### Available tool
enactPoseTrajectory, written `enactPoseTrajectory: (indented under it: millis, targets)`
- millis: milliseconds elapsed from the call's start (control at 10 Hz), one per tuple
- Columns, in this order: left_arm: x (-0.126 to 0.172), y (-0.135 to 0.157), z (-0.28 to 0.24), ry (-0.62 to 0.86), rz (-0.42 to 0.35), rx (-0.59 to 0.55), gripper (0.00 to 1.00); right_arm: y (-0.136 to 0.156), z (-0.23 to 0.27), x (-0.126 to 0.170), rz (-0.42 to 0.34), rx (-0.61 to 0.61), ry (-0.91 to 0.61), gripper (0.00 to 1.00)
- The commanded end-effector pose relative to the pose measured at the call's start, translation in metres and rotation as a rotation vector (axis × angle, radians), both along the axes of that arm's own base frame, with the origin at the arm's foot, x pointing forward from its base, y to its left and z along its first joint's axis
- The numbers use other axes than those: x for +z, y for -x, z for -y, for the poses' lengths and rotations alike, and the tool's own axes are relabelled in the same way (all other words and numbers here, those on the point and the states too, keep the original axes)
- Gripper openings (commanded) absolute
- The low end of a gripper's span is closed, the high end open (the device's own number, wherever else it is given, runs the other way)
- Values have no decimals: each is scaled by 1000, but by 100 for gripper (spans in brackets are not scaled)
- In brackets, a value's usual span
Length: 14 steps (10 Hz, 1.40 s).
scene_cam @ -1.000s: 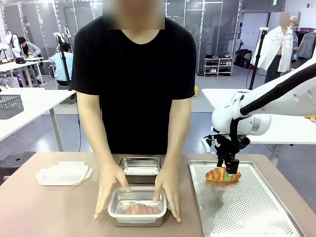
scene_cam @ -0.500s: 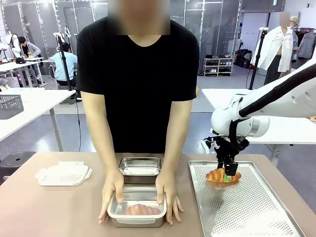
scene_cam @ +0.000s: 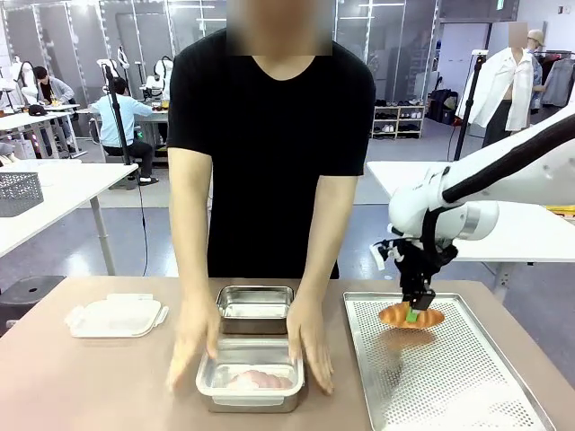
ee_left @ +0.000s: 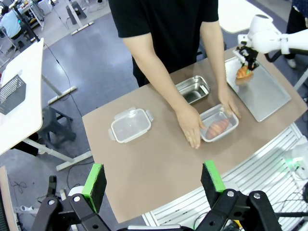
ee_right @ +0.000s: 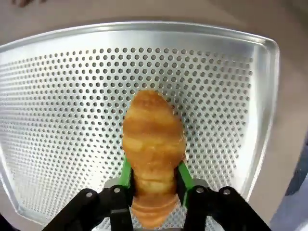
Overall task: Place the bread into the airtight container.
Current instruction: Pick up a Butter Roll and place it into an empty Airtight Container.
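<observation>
We see a flat, matte brown table [scene_cam: 90,386] with a person in a black tee standing at its far side. One of the person's hands [scene_cam: 310,346] is pressed against the near container on one side. The other hand [scene_cam: 191,350] is at the opposite side, blurred.

On the robot's right lies a rectangular metal tray [scene_cam: 467,386], dull silver, with a raised rim and small round holes all over its floor.

Two rounded-corner steel containers sit mid-table, one just behind the other. The far container [scene_cam: 256,291] is shiny. The near container [scene_cam: 207,382] is covered by a clear lid and holds one croissant [scene_cam: 259,380], pale gold and lying lengthwise on the bottom.

Well apart on the robot's left rests a translucent plastic lid [scene_cam: 117,316] with side clips.

The second croissant [ee_right: 153,139] is golden-brown, ridged and glossy, and tapers at the ends. The right gripper [scene_cam: 413,308] has its green pads [ee_right: 126,174] clamped on the croissant's middle. It hangs over the tray's far end and casts a shadow on the holes below.

The left gripper [ee_left: 153,182] is high above the table, its black fingers spread wide with nothing between the green pads [ee_left: 94,185].
</observation>
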<state>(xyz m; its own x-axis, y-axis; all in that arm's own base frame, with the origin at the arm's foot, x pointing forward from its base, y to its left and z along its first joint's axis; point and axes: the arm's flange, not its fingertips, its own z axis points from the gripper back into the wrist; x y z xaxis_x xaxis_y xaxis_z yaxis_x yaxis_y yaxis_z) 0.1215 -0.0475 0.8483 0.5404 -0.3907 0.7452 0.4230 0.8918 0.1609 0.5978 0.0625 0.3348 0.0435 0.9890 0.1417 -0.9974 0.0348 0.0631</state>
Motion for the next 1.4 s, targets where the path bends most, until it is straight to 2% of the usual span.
enactPoseTrajectory:
  millis: [0, 100, 400, 500, 600, 700, 900, 1100, 1300]
  targets:
    - [2, 6, 1, 0, 11, -2, 100, 28, 14, 47, 18, -89, -83, 42]
    - [2, 6, 1, 0, 11, -2, 100, 40, 15, 72, 57, -103, -71, 42]
    - [2, 6, 1, 0, 11, -2, 100, 74, 23, 127, 216, -159, -245, 42]
    - [2, 6, 1, 0, 11, -2, 100, 98, 45, 144, 295, -208, -242, 42]
    - [2, 6, 1, 0, 11, -2, 100, 127, 89, 156, 341, -307, -278, 42]
    - [2, 6, 1, 0, 11, -2, 100, 164, 133, 160, 378, -382, -367, 42]
    - [2, 6, 1, 0, 11, -2, 100, 224, 165, 158, 477, -468, -426, 42]
    - [2, 6, 1, 0, 11, -2, 100, 243, 172, 152, 498, -504, -432, 42]
    - [2, 6, 1, 0, 11, -2, 100, 230, 161, 149, 466, -468, -426, 42]
